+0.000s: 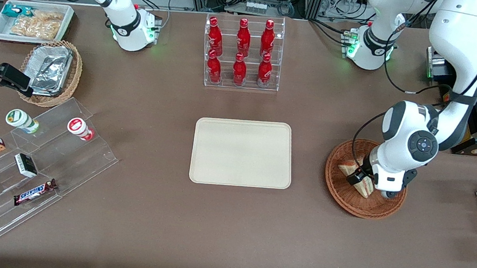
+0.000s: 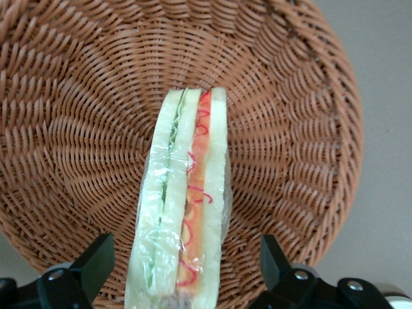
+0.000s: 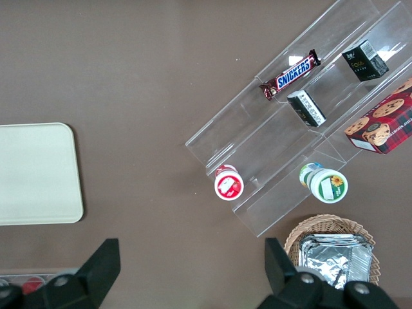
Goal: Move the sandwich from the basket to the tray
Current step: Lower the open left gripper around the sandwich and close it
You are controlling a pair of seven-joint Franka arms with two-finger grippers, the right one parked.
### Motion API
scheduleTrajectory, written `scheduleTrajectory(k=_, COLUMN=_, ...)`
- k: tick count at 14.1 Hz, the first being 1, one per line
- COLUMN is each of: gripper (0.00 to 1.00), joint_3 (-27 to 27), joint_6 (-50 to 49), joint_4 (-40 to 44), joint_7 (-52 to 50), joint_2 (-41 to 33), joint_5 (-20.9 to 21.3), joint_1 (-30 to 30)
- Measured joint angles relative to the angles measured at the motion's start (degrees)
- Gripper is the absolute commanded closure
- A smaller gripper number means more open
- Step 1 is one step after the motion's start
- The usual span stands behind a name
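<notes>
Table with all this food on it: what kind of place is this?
Probably a robot lab staged like a snack shop: a bottle rack, a Snickers bar, and the open gripper around a sandwich in a basket.

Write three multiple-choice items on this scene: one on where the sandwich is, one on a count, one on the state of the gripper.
1. Where is the sandwich?
A. On the tray
B. In the reddish-brown basket
C. On the acrylic steps

2. How many red bottles stand in the clear rack?
A. Four
B. Six
C. Eight

3. What is the left gripper doing?
A. Open, a finger on each side of the sandwich
B. Shut on a bottle
C. Open over the tray

Key: 1 B, the wedge lies on the wicker of the basket and the tray is bare. 2 B, two rows of three. 3 A, the wrist view shows gaps between both fingers and the bread.
</notes>
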Motion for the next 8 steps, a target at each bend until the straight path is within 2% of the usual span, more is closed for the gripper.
scheduleTrajectory(k=2, gripper=0.01, joint_3=0.0, joint_6=0.0, joint_4=-0.14, joint_7=0.0, joint_2=0.64, joint_5=0.0, joint_1=0.0)
scheduleTrajectory(k=3, gripper=0.1, joint_3=0.0, joint_6=0.0, joint_4=-0.16, joint_7=0.0, joint_2=0.81, joint_5=0.0, joint_1=0.0)
scheduleTrajectory(k=5, gripper=0.51, joint_3=0.0, joint_6=0.0, joint_4=-0.17, joint_7=0.0, joint_2=0.92, joint_5=0.0, joint_1=0.0)
scheduleTrajectory(k=6, gripper=0.67, joint_3=0.0, joint_6=0.0, joint_4=-0.17, joint_7=0.0, joint_2=0.93, joint_5=0.0, joint_1=0.0)
scheduleTrajectory(k=8, gripper=0.86, joint_3=0.0, joint_6=0.0, joint_4=-0.17, joint_7=0.0, joint_2=0.93, joint_5=0.0, joint_1=-0.01)
